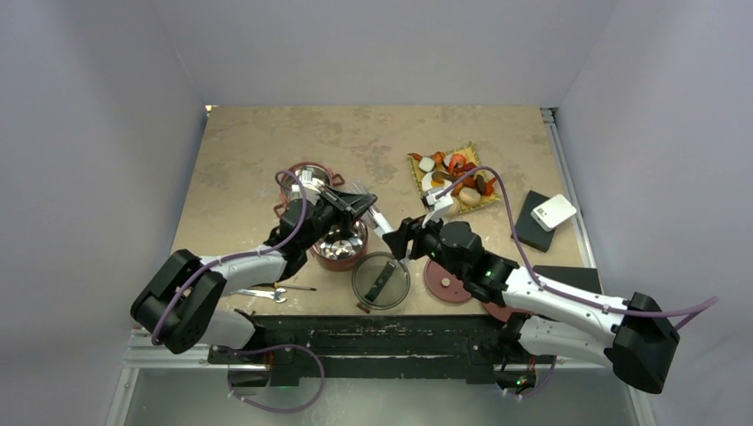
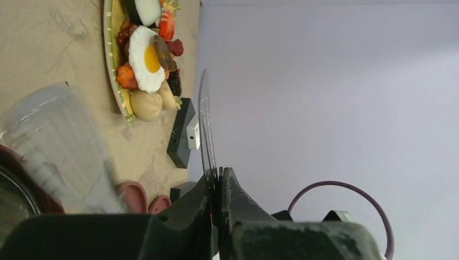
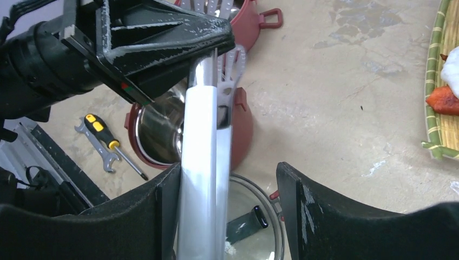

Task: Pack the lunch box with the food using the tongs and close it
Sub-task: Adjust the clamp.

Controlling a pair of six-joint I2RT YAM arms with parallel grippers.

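The silver tongs (image 1: 382, 222) hang in the air between my two grippers, over the near red bowl (image 1: 342, 260) of the lunch box. My left gripper (image 1: 362, 206) is shut on their far, slotted end, seen edge-on as a thin blade (image 2: 204, 119) in the left wrist view. My right gripper (image 3: 227, 168) is open around the tongs' shaft (image 3: 203, 135), which rests against one finger. A second red bowl (image 1: 306, 165) stands behind. The dark see-through lid (image 1: 382, 282) and a red disc lid (image 1: 444, 282) lie flat nearby. The food (image 1: 457, 177), with a fried egg (image 2: 145, 57), sits on the yellow mat (image 3: 433, 70).
A wrench and a screwdriver (image 1: 266, 293) lie near the left arm's base. A black box carrying a white device (image 1: 555, 211) sits at the right edge, with another dark block (image 1: 568, 277) closer to me. Walls enclose the table on three sides.
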